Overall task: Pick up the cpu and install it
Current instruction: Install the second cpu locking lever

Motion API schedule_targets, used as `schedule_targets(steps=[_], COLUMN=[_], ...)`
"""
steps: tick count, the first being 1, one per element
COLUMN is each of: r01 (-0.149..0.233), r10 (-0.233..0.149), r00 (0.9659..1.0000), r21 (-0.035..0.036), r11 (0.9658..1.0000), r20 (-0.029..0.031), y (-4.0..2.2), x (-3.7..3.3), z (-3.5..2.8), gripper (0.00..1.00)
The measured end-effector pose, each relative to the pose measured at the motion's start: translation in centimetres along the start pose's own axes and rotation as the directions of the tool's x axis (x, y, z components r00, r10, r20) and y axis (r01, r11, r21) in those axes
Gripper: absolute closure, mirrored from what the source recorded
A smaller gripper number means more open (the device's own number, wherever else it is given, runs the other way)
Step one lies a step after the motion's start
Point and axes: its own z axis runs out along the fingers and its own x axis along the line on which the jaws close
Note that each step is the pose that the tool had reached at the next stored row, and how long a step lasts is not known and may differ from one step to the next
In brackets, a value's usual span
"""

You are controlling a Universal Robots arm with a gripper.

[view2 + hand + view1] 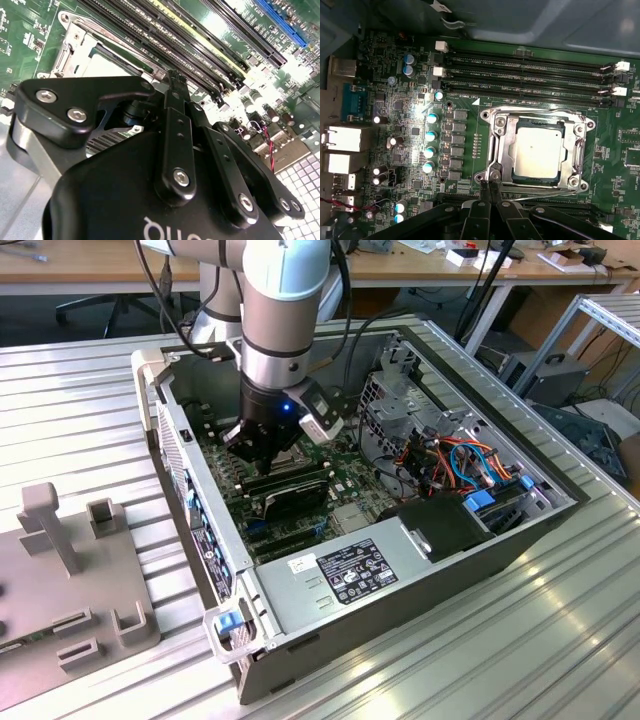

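You are looking at a ribbed metal table [560, 640] with wooden desks [90, 265] behind it. On the table lies an open computer case [400, 570]. In the exterior view, the arm [285, 310] reaches down into the case, and the gripper [262, 455] sits low over the motherboard [345, 475], just behind the dark memory modules [290, 488]. A grey fixture block [70, 580] stands on the table, well apart from the gripper, toward the exterior view's left.

In the second wrist view, the black gripper [174, 82] has its fingers [175, 130] pressed together, with nothing between them. The tips point at the edge of the metal socket frame [75, 42], and the memory slots [200, 40] run just beyond them.

In the first wrist view, the cpu [539, 150] lies flat in the socket [538, 147], silver top up, ringed by the frame [495, 150]. The gripper [491, 192] tips meet at the frame's near corner, beside the cpu and not gripping it. Whether they touch the frame you cannot tell. A row of capacitors [430, 142] stands beside the socket, and the rear ports [342, 150] lie further off.
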Motion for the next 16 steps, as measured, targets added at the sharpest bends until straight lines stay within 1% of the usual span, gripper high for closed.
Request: schedule_targets(steps=[8, 16], r01=[-0.007, -0.01], r10=[0.007, 0.01], r00=[1.0, 1.0], r21=[0.0004, -0.0009], r11=[1.0, 1.0], r20=[-0.0002, 0.0001], y=[0.0, 0.25], x=[0.08, 0.13], z=[0.3, 0.52], gripper=[0.89, 0.89])
